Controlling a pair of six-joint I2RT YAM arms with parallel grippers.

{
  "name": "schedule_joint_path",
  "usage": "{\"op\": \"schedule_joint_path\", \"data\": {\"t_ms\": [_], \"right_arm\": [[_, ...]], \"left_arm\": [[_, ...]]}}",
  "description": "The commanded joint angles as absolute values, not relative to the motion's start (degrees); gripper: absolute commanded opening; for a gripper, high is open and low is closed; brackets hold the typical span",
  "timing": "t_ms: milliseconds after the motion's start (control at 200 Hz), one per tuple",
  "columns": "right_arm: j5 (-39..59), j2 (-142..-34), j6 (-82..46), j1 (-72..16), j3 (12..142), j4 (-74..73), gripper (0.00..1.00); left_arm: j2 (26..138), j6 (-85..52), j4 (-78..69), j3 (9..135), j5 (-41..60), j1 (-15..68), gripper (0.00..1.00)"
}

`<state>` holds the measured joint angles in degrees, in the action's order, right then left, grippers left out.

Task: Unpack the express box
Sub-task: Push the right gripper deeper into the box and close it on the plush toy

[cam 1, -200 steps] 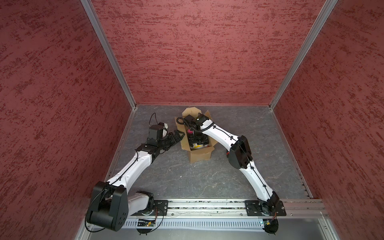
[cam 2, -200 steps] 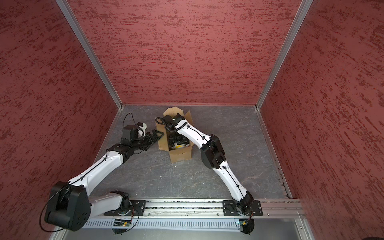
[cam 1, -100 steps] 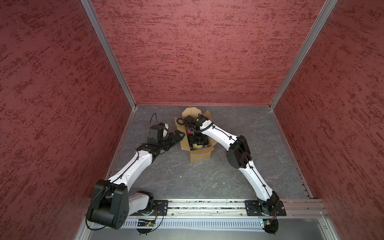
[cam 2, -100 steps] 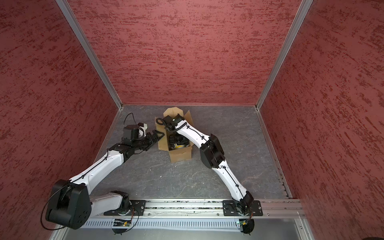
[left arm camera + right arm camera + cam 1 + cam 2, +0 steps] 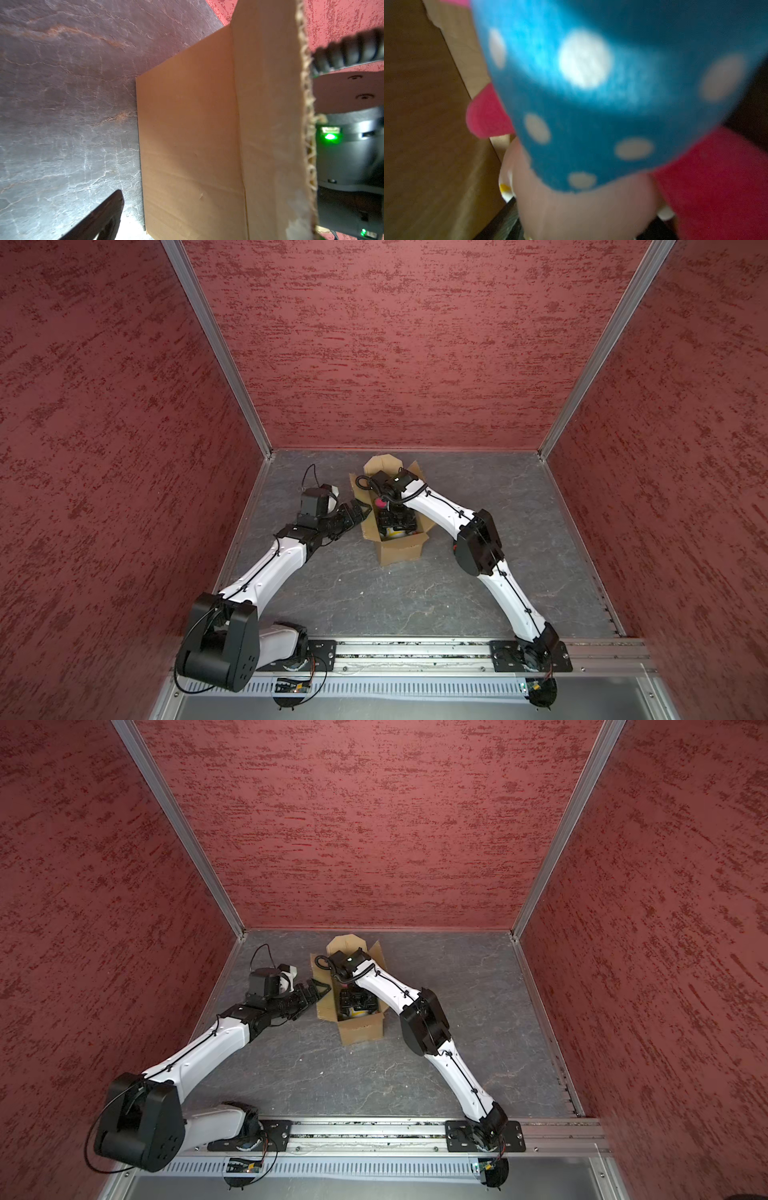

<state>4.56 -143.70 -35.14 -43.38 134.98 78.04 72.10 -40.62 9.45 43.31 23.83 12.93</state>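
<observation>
Inside the express box (image 5: 401,556), right jaws directly over plush toy (image 5: 591,104), closure unclear; left jaws wide open just outside.

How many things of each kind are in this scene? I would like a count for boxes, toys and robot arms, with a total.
express box: 1
plush toy: 1
robot arms: 2 (left arm, right arm)
Total: 4

The express box (image 5: 401,556), a plain brown, unprinted corrugated carton, stands upright on the grey veined bench (image 5: 374,605) near the back wall, about mid-width and turned slightly askew, its top open with the flaps (image 5: 382,464) splayed up and outward.
</observation>
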Motion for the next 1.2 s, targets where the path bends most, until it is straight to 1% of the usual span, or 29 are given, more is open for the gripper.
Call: {"op": "schedule_joint_path", "data": {"t_ms": [0, 120, 215, 306, 406, 802, 1192], "right_arm": [[7.05, -151.96, -35.25, -43.33, 130.78, 69.63, 0.63], [7.28, -151.24, -35.07, -43.33, 130.15, 69.13, 0.48], [7.25, -150.19, -34.90, -43.28, 129.18, 68.63, 0.39], [7.25, -148.70, -34.65, -43.29, 127.73, 67.60, 0.31], [7.31, -146.69, -34.55, -43.33, 125.97, 66.41, 0.27], [5.56, -140.73, -34.41, -43.33, 124.89, 66.30, 0.22], [2.10, -135.57, -35.11, -43.94, 125.45, 68.15, 0.21]], "left_arm": [[72.59, -39.59, 9.89, 44.80, 24.08, 13.18, 1.00], [72.77, -39.47, 9.96, 44.97, 24.17, 13.18, 1.00], [73.08, -39.47, 9.94, 45.06, 24.08, 13.18, 1.00], [73.46, -39.58, 10.13, 45.18, 23.99, 13.10, 1.00], [73.80, -39.87, 9.94, 45.15, 23.86, 13.10, 1.00], [75.23, -40.32, 8.90, 44.39, 23.99, 12.84, 1.00], [75.12, -40.17, 9.26, 44.12, 23.93, 12.90, 1.00]]}}
